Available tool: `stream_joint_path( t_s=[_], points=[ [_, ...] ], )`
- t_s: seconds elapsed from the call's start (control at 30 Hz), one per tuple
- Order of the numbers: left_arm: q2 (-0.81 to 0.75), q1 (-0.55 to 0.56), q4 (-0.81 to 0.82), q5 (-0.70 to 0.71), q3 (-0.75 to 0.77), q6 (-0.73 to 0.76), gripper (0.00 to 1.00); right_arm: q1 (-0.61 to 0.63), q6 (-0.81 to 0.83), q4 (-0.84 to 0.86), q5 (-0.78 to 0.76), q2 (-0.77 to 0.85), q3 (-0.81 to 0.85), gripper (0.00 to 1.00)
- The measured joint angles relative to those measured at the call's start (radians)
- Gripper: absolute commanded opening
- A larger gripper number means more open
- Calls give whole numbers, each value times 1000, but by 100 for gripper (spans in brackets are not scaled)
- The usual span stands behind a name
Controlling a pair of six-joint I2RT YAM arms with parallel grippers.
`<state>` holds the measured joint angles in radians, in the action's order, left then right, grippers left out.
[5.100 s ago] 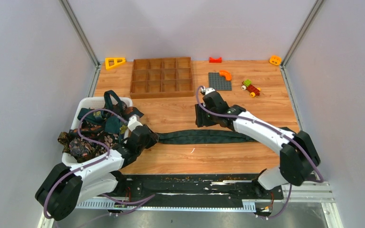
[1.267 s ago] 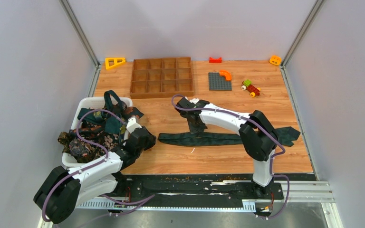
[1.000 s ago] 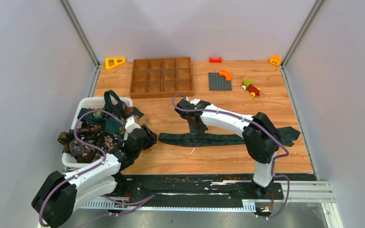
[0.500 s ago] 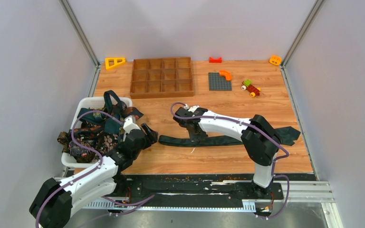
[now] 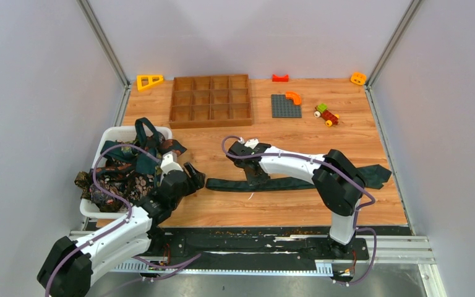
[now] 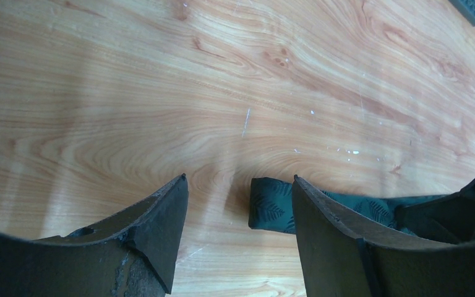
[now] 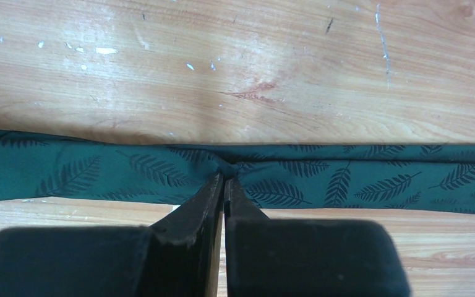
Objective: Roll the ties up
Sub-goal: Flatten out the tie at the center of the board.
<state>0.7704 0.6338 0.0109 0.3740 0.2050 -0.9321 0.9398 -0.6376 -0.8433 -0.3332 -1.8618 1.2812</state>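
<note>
Opening wider over the last second, the left end effector [image 5: 194, 174] has let go of the dark green tie [image 5: 226, 184], which five seconds ago was already about as long and is still stretched out flat along the middle of the bench [image 5: 235, 210]. The tie's narrow end lies just in front of the left arm, and its broad end reaches toward the right edge of the bench.

From the left wrist, that narrow end [image 6: 271, 210] shows between the two spread fingers, which hold nothing and stay clear of the cloth.

The right end effector [image 5: 256, 179] has come down onto the tie left of its middle. Seen from its own wrist, it [image 7: 224, 179] is closed tight, and the leaf-printed fabric [image 7: 346, 179] puckers into the tips, pinched there.

Left of the tie, a white bin [image 5: 120, 131] holds a heap of other ties [image 5: 124, 176], teal and brown patterned, some hanging over its rim.

At the far side stand a wooden divided tray [image 5: 210, 101], a grey baseplate [image 5: 283, 108] with an orange curved piece [image 5: 294, 97], a small brick car [image 5: 326, 114], a red block [image 5: 279, 78], an orange block [image 5: 358, 78] and a yellow triangle [image 5: 149, 81].
</note>
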Motion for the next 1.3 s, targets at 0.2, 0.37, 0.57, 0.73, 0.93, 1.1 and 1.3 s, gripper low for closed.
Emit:
stream_joint_path(
  t_s=[0.2,0.37,0.57,0.73,0.93,1.1,1.3],
  points=[
    [24,0,11,-29,0,36,69,0,21,33,27,0,-26,27],
    [57,0,32,-61,0,86,69,0,38,45,40,6,-31,40],
    [121,-1,30,-110,30,163,75,1,70,49,47,87,-31,49],
    [189,-1,52,-165,75,217,73,-13,86,48,38,210,-32,51],
    [295,-1,91,-229,97,250,51,-151,91,56,32,406,-150,52],
    [338,-1,92,-230,97,237,27,-373,98,51,39,551,-305,52],
    [339,-1,83,-188,97,200,25,-539,113,57,66,612,-409,52]
  ],
)
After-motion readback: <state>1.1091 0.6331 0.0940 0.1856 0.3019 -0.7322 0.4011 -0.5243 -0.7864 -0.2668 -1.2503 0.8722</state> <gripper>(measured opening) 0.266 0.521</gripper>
